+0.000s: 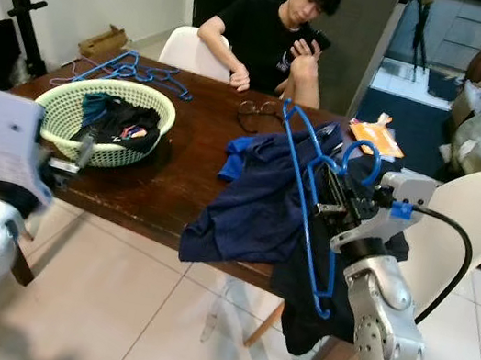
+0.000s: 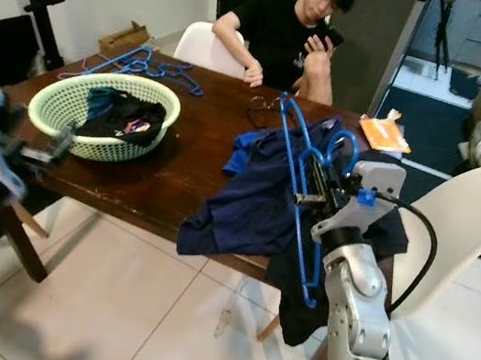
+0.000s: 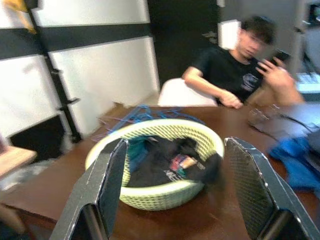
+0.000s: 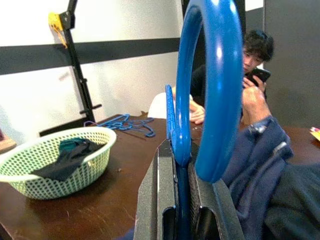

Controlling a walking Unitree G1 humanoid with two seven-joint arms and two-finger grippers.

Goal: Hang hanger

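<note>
Right end effector (image 1: 338, 200) pinching blue plastic hanger (image 1: 307, 212) over dark wooden bench (image 1: 182, 165), left end effector (image 3: 175, 190) spread idle; carry step, next needs a rail.

Silver jointed arms — black cable (image 1: 453, 245), white wrist housings.

Dark wooden bench (image 1: 178, 164) carrying a pale green mesh basket (image 1: 107, 119) of dark clothes. Beyond the basket, a heap of blue hangers (image 1: 134, 71); to its right, eyeglasses (image 1: 257, 113), a navy garment (image 1: 261, 198) draped over the near edge, and an orange packet (image 1: 377, 134).
</note>
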